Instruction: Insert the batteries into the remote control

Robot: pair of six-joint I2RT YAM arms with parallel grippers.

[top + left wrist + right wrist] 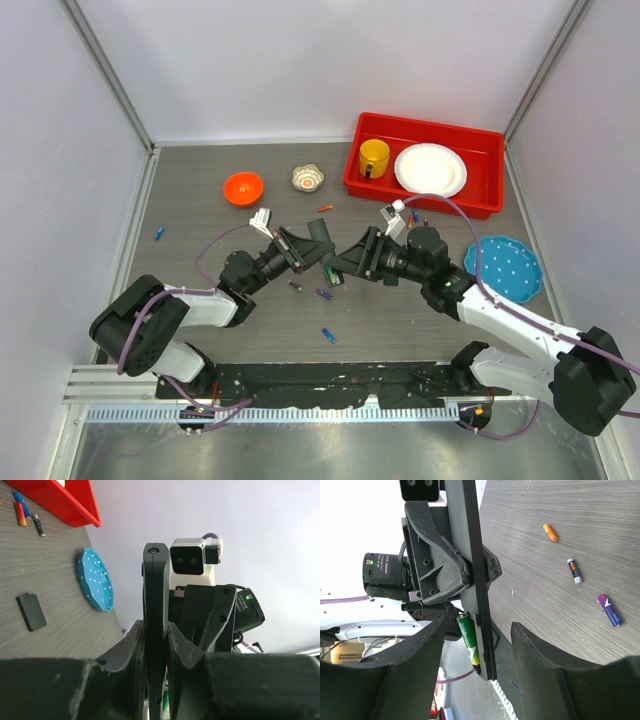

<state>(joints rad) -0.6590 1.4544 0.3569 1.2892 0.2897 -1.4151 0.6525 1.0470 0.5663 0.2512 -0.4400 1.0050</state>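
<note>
My left gripper (156,627) is shut on the remote control (155,580), a slim black bar held on edge above the table. In the right wrist view the remote (470,555) shows its battery slot with a green battery (469,640) lying in it. My right gripper (477,630) is open, its fingers (427,650) apart on either side of the remote's slot end. In the top view both grippers meet at mid table, left (308,245) and right (347,262). Loose batteries lie on the table: orange (550,532), dark blue (574,570), purple (610,610).
A flat black battery cover (31,611) lies on the table. A red bin (480,195) at the back right holds a yellow mug (374,157) and white plate (430,168). A blue plate (503,266), orange bowl (243,187) and small bowl (308,177) stand around.
</note>
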